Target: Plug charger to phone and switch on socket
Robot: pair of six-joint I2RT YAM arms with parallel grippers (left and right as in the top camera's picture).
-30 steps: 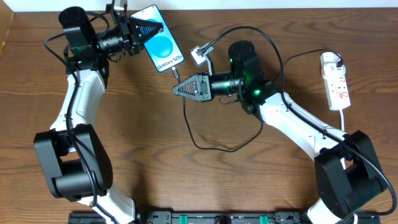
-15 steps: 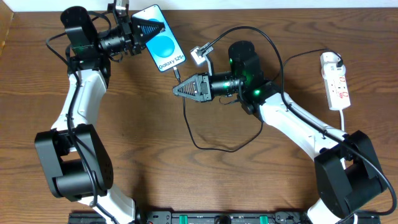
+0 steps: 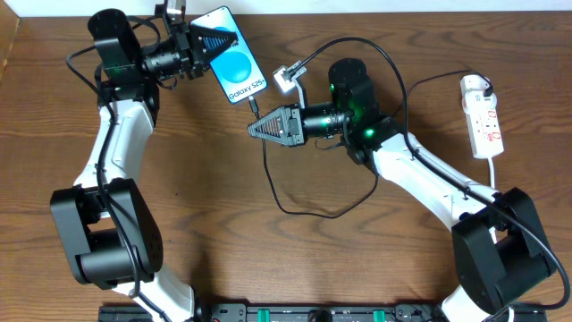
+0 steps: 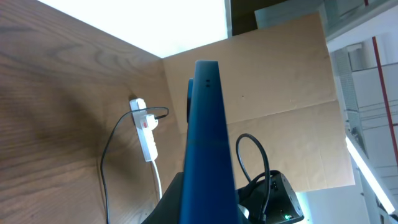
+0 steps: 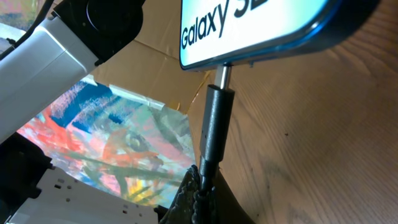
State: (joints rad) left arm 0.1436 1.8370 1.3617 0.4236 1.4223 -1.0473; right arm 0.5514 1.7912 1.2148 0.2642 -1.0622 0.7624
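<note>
The phone [image 3: 236,70], cyan screen reading "Galaxy S25", is held off the table at the back left, tilted, with my left gripper [image 3: 230,39] shut on its upper end. In the left wrist view the phone [image 4: 208,137] stands edge-on between the jaws. The charger [image 3: 304,211] is a thin black cable looping over the table. My right gripper [image 3: 252,129] is shut on the cable just behind its connector [image 5: 214,127]. The connector's metal tip meets the port in the phone's [image 5: 267,25] lower edge. The socket [image 3: 483,116] lies at the far right, away from both grippers.
The socket's white cord [image 3: 494,170] runs toward the front past the right arm's base. A black lead [image 3: 429,82] curves from the socket's back end to the right arm. Brown cardboard [image 4: 280,93] stands behind the table.
</note>
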